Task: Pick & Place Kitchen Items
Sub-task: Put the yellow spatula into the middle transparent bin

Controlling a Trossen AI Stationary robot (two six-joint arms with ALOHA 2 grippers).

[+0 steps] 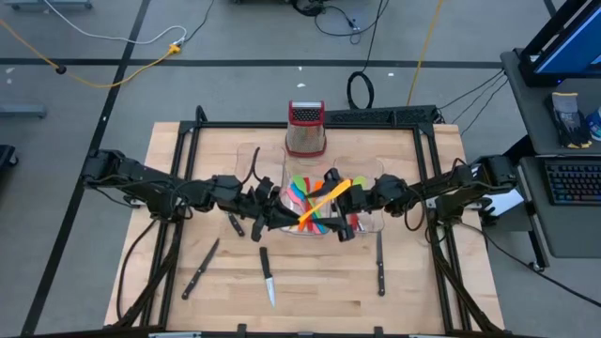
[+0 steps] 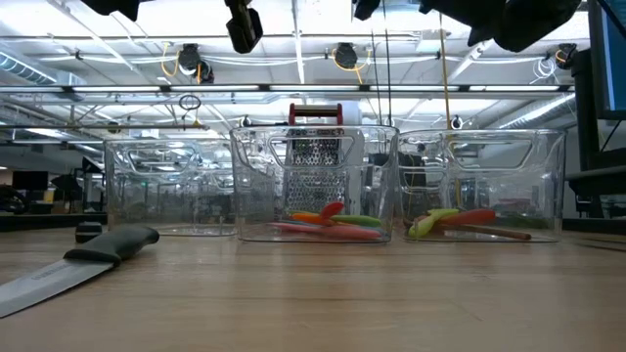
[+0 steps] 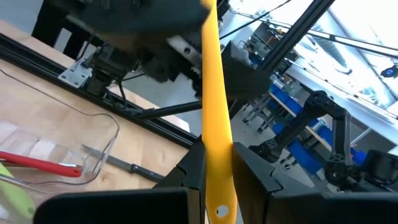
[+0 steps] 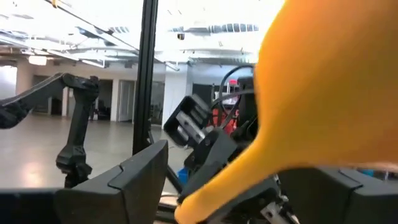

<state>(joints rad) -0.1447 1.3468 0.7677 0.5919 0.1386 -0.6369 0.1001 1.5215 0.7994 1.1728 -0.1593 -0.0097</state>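
An orange-yellow spatula (image 1: 325, 201) hangs in the air over the clear bins, slanting between my two grippers. My left gripper (image 1: 297, 223) is shut on its handle end, which has a hole (image 3: 218, 211). My right gripper (image 1: 357, 192) is closing at its blade end; the blade (image 4: 329, 87) fills the right wrist view. Several coloured utensils (image 2: 328, 225) lie in the middle bin (image 2: 315, 186), and more (image 2: 469, 221) lie in the right bin (image 2: 481, 186). Black-handled knives (image 1: 268, 275) (image 1: 200, 268) (image 1: 379, 263) lie flat on the table. My left gripper pinches the spatula's handle (image 3: 217, 163) between its two fingers, close to the end with the hole. The handle runs on past the fingers toward the other gripper. The spatula is lifted clear of the bins. My right gripper has the spatula's neck (image 4: 217, 196), just below the blade, between its two fingers. The blade lies back toward the wrist and the handle runs out toward the left gripper. The exact place the fingers are closing on is hidden by the blade.
A steel box grater with a red top (image 1: 306, 130) stands behind the bins. A third clear bin (image 2: 171, 191) stands at the left. A knife (image 2: 78, 266) lies near the low camera. A small dark item (image 1: 235, 225) lies under the left arm.
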